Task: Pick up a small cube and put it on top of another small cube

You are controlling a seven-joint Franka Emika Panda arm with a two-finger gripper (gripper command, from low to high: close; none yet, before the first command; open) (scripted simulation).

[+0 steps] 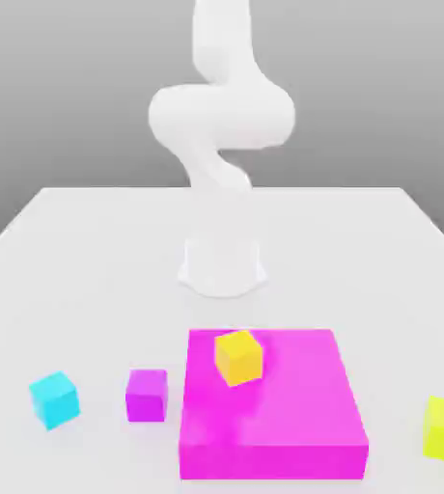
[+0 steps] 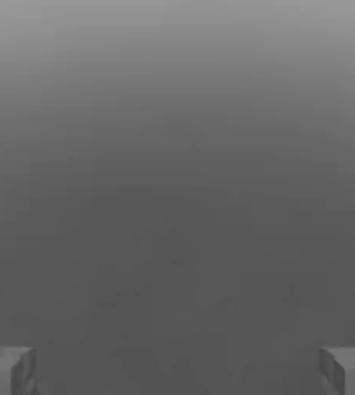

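Yellow cube [image 1: 238, 356] sits on the big magenta block [image 1: 293, 415]; purple cube [image 1: 146, 395] just beside it, cyan cube [image 1: 54, 399] further out. Claw [image 2: 177, 370] spread wide, empty.

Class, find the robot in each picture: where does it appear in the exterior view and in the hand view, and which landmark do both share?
Exterior view: the white arm rises from the table at the centre and runs out at the top edge.
Hand view: its claw is open, with grey fingertips at two opposite edges.
Shared landmark: the plain grey backdrop, apparently the same one ahead of the claw.
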